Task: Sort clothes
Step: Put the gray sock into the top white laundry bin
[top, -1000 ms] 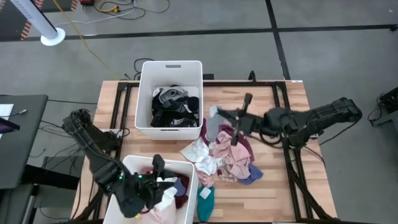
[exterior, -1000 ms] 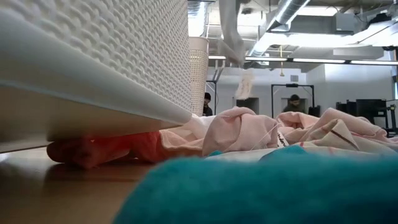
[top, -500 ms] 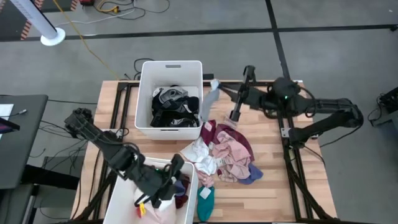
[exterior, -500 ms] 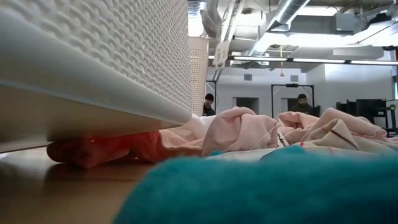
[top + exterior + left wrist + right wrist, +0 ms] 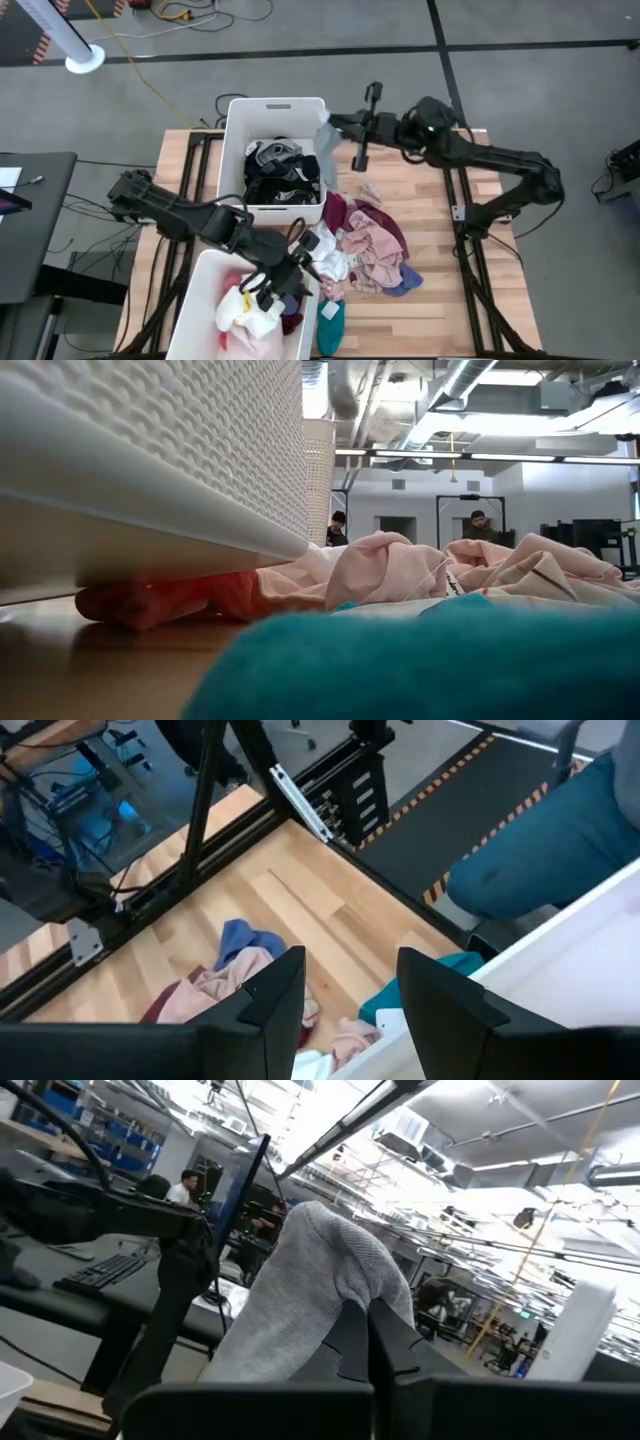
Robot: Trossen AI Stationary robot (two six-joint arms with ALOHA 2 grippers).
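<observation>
The clothes lie in a mixed pile [image 5: 365, 245] of pink, maroon, white and blue pieces at the table's middle; a teal piece [image 5: 330, 318] lies near the front edge. My right gripper [image 5: 330, 122] is shut on a grey sock [image 5: 300, 1280] at the far white bin's [image 5: 275, 104] right rim. That bin holds black, grey and white clothes. My left gripper [image 5: 300, 263] hovers open above the near bin's [image 5: 205, 262] right rim, beside the pile, with nothing between its fingers [image 5: 280, 990]. White, pink and yellow clothes [image 5: 248, 308] lie in the near bin. My right gripper pinches the grey sock between its two shut fingers [image 5: 395, 1342]. One end of the sock [image 5: 330, 1250] bulges out past the fingertips. The fingers come about level from the table's right. The sock [image 5: 325, 135] is lifted clear and hangs slack beside the bin's rim.
In the low view the near bin's wall [image 5: 150, 460] fills the left, with pink cloth [image 5: 380, 570] and the teal piece [image 5: 420, 660] in front. People stand in the room behind. Bare wood [image 5: 430, 290] lies right of the pile.
My right gripper has carried the grey sock up from above the pile toward the table's far left, to the far bin's right rim. My left gripper has swung from over the near bin toward the table's right, to the bin's right rim beside the pile; white cloth now lies in the bin.
</observation>
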